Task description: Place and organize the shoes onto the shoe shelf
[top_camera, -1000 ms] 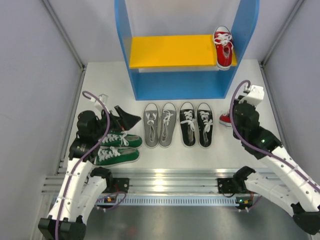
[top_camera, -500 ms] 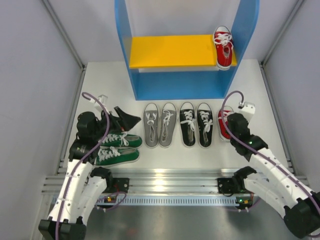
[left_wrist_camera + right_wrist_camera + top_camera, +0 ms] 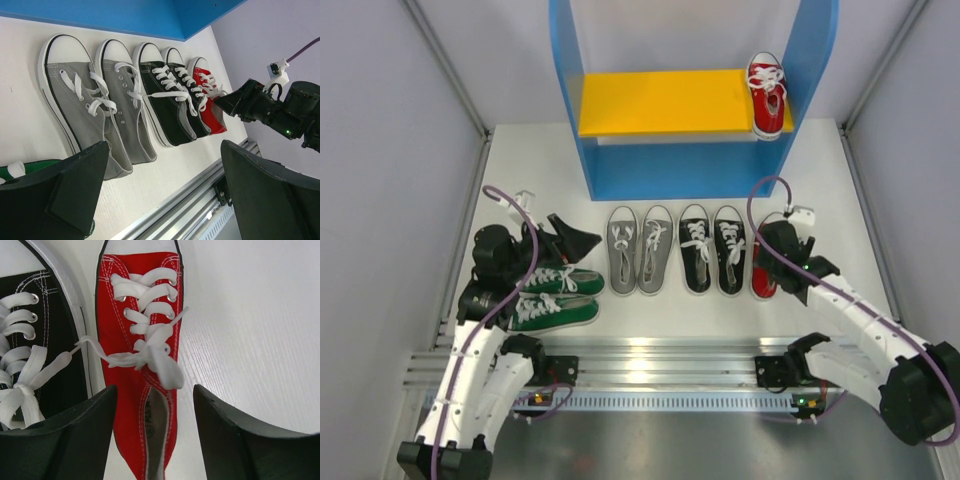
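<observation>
My right gripper (image 3: 152,440) has dropped over the red shoe (image 3: 136,335), jaws spread; light, floppy canvas, so I'd pinch its firmer heel rim.

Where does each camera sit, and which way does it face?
Top external: above, behind the bases, looking down at shoe shelf and table; left arm, right arm show.
Left wrist: low, left, facing right across grey shoes; own open jaws, right arm show.
Right wrist: above table's red shoe, looking down between own open jaws.
All share that red shoe.
</observation>
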You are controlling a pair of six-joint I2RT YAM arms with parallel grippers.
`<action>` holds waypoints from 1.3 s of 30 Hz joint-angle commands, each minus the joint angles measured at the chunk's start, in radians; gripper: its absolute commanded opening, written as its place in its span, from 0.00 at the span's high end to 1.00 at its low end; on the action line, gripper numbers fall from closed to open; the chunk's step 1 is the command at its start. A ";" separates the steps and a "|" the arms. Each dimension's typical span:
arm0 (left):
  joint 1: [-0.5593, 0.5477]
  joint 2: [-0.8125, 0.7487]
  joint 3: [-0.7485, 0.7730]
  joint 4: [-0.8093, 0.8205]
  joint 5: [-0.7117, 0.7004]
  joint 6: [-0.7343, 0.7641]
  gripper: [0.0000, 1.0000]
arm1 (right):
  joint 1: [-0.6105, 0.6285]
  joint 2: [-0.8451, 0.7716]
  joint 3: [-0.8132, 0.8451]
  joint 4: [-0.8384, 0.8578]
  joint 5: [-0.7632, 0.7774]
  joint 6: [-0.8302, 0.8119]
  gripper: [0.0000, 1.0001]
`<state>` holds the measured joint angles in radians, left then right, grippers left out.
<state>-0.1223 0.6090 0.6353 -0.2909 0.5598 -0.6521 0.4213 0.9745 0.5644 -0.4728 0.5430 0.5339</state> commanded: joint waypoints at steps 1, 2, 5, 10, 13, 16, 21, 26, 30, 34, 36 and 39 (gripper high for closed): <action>-0.004 -0.014 -0.002 0.053 0.008 0.006 0.01 | -0.016 0.013 0.054 0.034 -0.006 0.003 0.38; -0.002 -0.015 -0.002 0.052 0.006 0.005 0.01 | -0.019 0.021 0.054 0.045 -0.006 -0.008 0.40; -0.002 -0.015 -0.002 0.052 0.008 0.006 0.01 | -0.036 0.058 0.057 0.091 -0.006 -0.023 0.46; -0.002 -0.025 -0.003 0.052 0.008 0.008 0.01 | -0.072 0.116 0.078 0.126 -0.034 -0.048 0.54; -0.002 -0.026 -0.002 0.052 0.008 0.009 0.01 | -0.091 0.142 0.083 0.140 -0.054 -0.055 0.55; -0.002 -0.026 -0.005 0.053 0.006 0.009 0.01 | -0.107 0.171 0.094 0.152 -0.072 -0.066 0.55; -0.002 -0.026 -0.003 0.052 0.009 0.011 0.01 | -0.127 0.223 0.107 0.174 -0.104 -0.087 0.68; -0.002 -0.032 0.003 0.036 0.003 0.020 0.01 | -0.141 0.227 0.114 0.168 -0.129 -0.101 0.87; -0.002 -0.034 0.001 0.033 0.003 0.022 0.01 | -0.142 0.158 0.117 0.134 -0.127 -0.109 1.00; -0.002 -0.026 0.007 0.033 0.002 0.022 0.01 | -0.139 0.055 0.155 0.051 -0.120 -0.141 1.00; -0.002 -0.026 0.010 0.033 0.002 0.022 0.01 | -0.142 -0.021 0.204 -0.016 -0.130 -0.161 1.00; -0.002 -0.022 0.014 0.033 0.000 0.025 0.01 | -0.144 -0.112 0.302 -0.131 -0.173 -0.218 1.00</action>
<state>-0.1223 0.5873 0.6319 -0.2916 0.5594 -0.6506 0.2913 0.9737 0.7040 -0.5457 0.3901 0.3775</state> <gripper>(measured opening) 0.988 0.058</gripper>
